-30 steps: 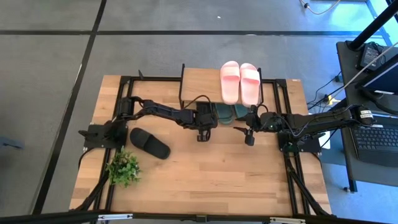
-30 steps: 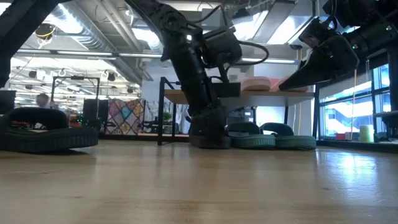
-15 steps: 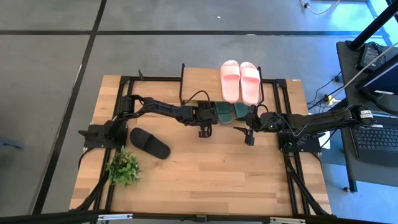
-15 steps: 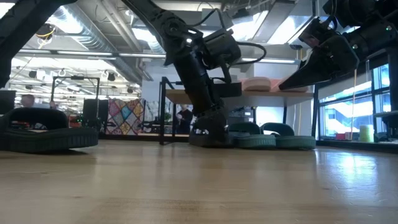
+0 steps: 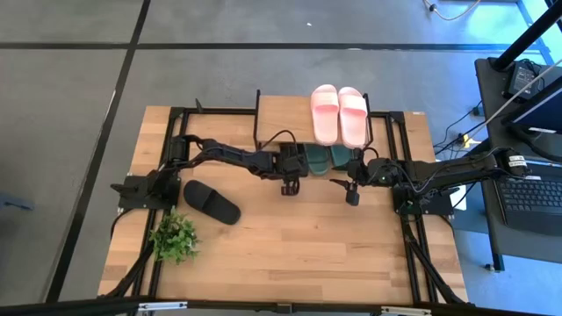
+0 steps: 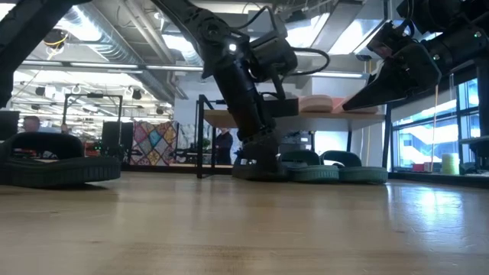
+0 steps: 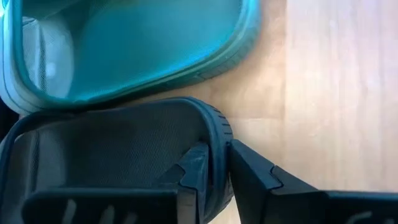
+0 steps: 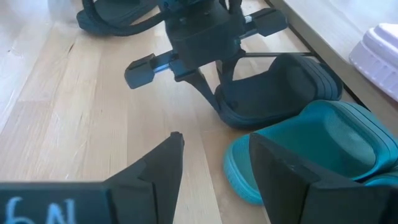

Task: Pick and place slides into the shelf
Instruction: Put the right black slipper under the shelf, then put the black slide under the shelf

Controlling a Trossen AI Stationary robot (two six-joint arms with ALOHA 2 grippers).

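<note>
Pink pair (image 5: 339,115) atop shelf (image 5: 283,119), green pair (image 5: 327,159) and one black slide (image 8: 273,90) beneath, another black (image 5: 211,202) apart.

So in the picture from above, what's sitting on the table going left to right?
Small green plant → loose black slide → left gripper, gripping a second black slide → right gripper, open. The shelf stands behind them.

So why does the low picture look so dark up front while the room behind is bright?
Low view: ceiling lights and a window backlight the scene, so the left arm and the black slide read as silhouettes, and the near table is blurred. High view: even light, soft shadows. Left wrist view: the green slide shows a strong teal cast.
</note>
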